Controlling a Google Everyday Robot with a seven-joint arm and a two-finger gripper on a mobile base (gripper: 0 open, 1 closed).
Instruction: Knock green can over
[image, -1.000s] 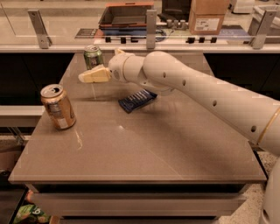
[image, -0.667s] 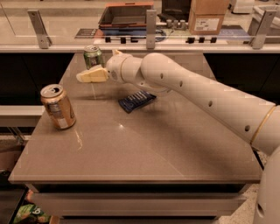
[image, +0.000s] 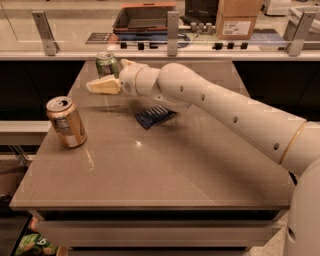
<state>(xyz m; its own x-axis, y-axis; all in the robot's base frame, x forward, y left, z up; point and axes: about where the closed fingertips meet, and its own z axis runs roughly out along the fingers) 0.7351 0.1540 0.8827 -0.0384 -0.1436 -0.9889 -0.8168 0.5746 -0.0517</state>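
The green can (image: 106, 64) stands upright at the far left of the table, its silver top showing. My gripper (image: 100, 86) points left, just in front of the can and low against its near side, hiding the can's base. The white arm reaches in from the right across the table. An orange-gold can (image: 66, 122) stands upright near the table's left edge, well in front of the gripper.
A dark blue flat packet (image: 155, 116) lies under my forearm at mid table. The brown table (image: 165, 170) ends at a dark gap on its left. Behind it runs a counter with metal posts, a tray (image: 145, 17) and a cardboard box (image: 236, 19).
The gripper has shifted slightly left in front of the green can. The green can still stands upright. The other things have not moved.
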